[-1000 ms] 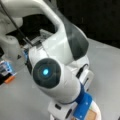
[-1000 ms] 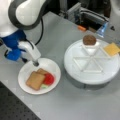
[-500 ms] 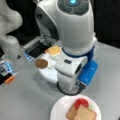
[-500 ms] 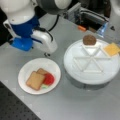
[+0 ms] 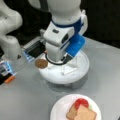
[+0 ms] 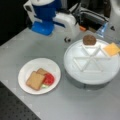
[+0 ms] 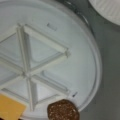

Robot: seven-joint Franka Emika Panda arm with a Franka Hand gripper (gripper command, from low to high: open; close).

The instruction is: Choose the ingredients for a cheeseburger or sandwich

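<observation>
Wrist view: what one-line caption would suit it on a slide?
Looking down on the white divided tray, brown patty at its rim, orange cheese square also at the rim.

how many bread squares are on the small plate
2, both on the small plate: the top bread toward a front view's left, the second bread partly under it beside the tomato. More could be hidden underneath.

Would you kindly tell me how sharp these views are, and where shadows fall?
All three views are soft. In a front view the sandwich has smeared edges; in a front view the divided tray casts a dark shadow at its base; the wrist view blurs the patty.
</observation>
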